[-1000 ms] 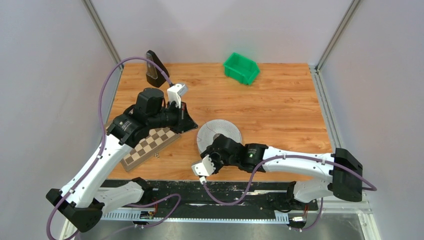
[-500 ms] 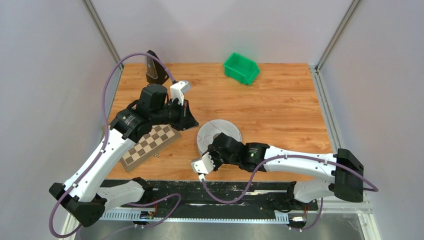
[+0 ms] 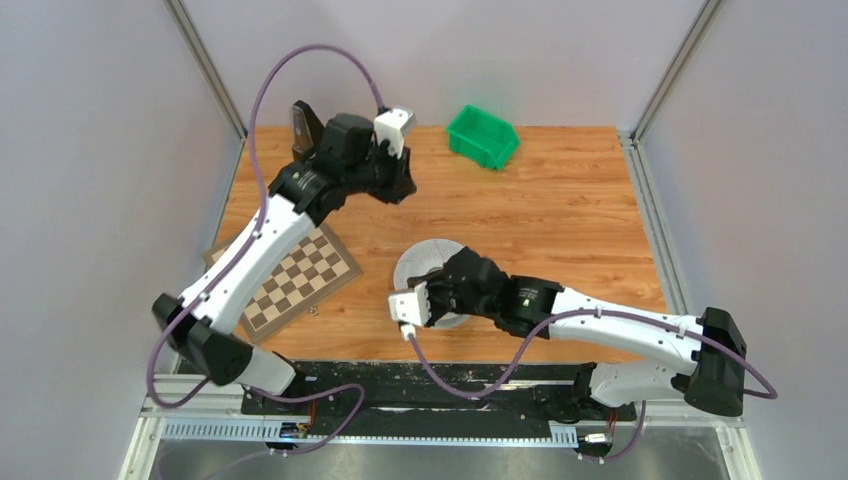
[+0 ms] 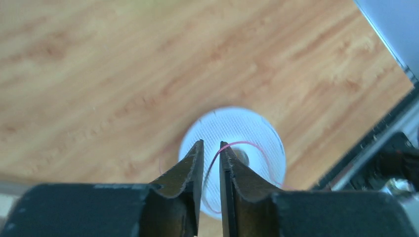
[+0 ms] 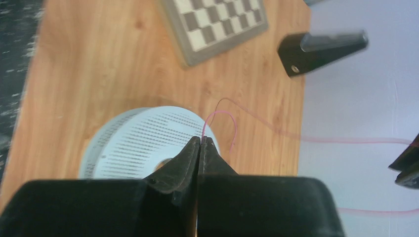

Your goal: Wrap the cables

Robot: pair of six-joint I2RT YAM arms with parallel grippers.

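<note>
Fingers of the right gripper (image 5: pixel 200 139) are pressed fully together, and the pink cable strand (image 5: pixel 220 114) comes out from between their tips, so this arm has it pinched. The gripper hangs directly over the near rim of the reel (image 5: pixel 143 143), which lies flat on the table (image 3: pixel 560 200) with its hole pointing up. The right arm stretches low across the near edge, its wrist turned down, and is by far the nearer to the reel.

From that pinch the strand loops once, then runs up and away toward the far left. The left gripper (image 4: pixel 211 148) hovers high over the far part of the table, well apart from the reel and looking back down on it. Its fingers are almost closed, with a narrow slit between them, and the strand enters that slit. It is not clamped.

Judging from this, winding depends on the left arm carrying its line around the upright axis.
</note>
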